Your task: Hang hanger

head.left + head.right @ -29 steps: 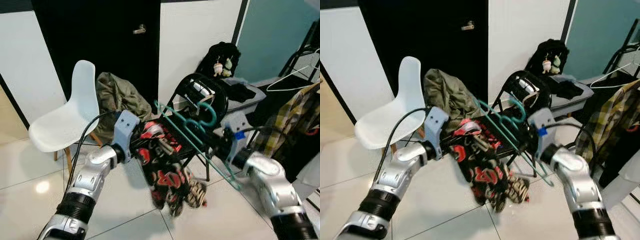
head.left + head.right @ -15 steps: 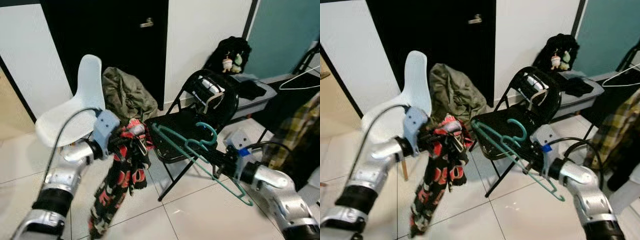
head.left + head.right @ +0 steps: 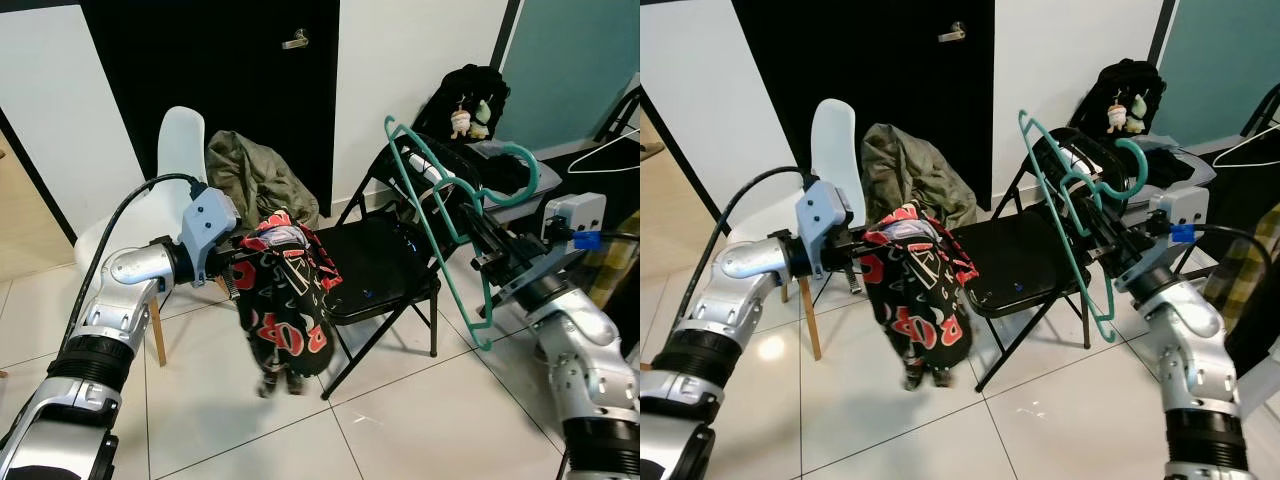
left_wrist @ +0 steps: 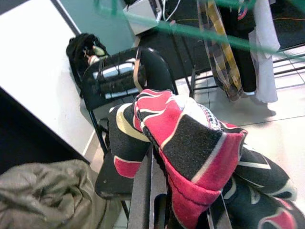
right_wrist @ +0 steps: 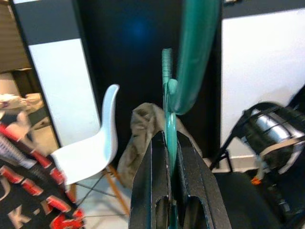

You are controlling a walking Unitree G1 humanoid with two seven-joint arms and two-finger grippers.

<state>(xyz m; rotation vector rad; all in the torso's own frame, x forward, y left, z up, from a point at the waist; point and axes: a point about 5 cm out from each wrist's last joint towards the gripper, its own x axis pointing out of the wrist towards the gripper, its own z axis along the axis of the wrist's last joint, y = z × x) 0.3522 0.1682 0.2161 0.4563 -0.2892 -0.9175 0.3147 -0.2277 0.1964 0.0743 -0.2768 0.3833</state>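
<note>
**Hanger up in the right hand, garment in the left**

The right hand (image 3: 478,238) is clamped on a teal hanger (image 3: 437,205), its two black fingers (image 5: 153,191) pressed to either side of the hanger's thin bar. The hanger stands nearly upright above and in front of this hand, its hook (image 3: 1130,160) curling over at the top, level with the back of the folding chair (image 3: 375,265). From the grip, one long side of the hanger runs up toward the black door (image 3: 215,75) and another drops toward the floor (image 3: 400,420) below the hand.

The left hand (image 3: 237,268) is closed on a black, red and white garment (image 3: 285,305). The cloth is bunched over its fingers (image 4: 150,191) and hangs straight down from them, its lower end close to the floor. The garment is just beside the front edge of the folding chair's seat, well apart from the hanger.

Behind the left hand stands a white chair (image 3: 175,165), and between that chair and the folding chair an olive jacket (image 3: 250,175) lies heaped against the door. Beyond the right hand a black bag (image 3: 470,95) leans on the white wall. A plaid shirt (image 3: 1245,270) hangs on that hand's outer side, with a white wire hanger (image 3: 605,155) above it.
</note>
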